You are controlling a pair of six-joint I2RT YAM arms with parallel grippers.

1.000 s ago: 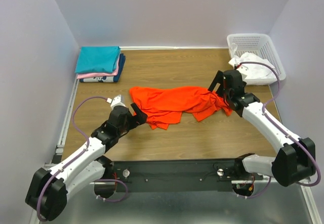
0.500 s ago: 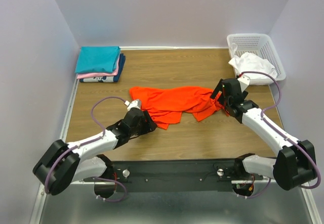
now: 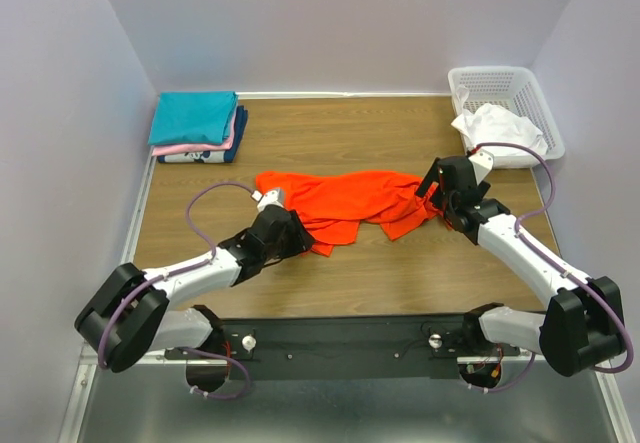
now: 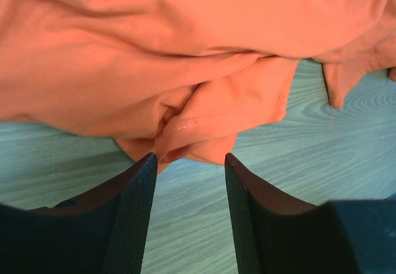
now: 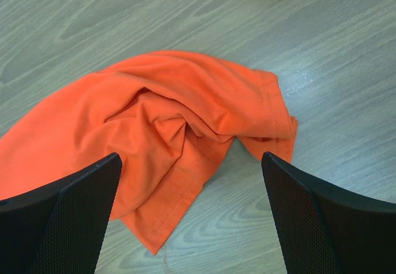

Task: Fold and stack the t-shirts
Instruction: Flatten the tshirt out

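A bright orange-red t-shirt (image 3: 345, 201) lies crumpled across the middle of the table. My left gripper (image 3: 296, 237) is half open and closing at its near left edge; in the left wrist view the fingertips (image 4: 146, 169) almost touch the shirt's hem (image 4: 204, 122). My right gripper (image 3: 432, 189) is open wide and empty just above the shirt's right end (image 5: 179, 125), with nothing between its jaws. A folded stack with teal on top (image 3: 194, 116), pink (image 3: 228, 143) and navy under it sits at the back left. A white shirt (image 3: 500, 130) hangs out of the basket.
A white plastic lattice basket (image 3: 493, 84) stands at the back right corner. Purple walls close the back and both sides. The black base rail runs along the near edge.
My left gripper has moved right and forward to the orange shirt's near left edge. My right gripper has come down a little toward the shirt's right end. The shirt has barely moved.
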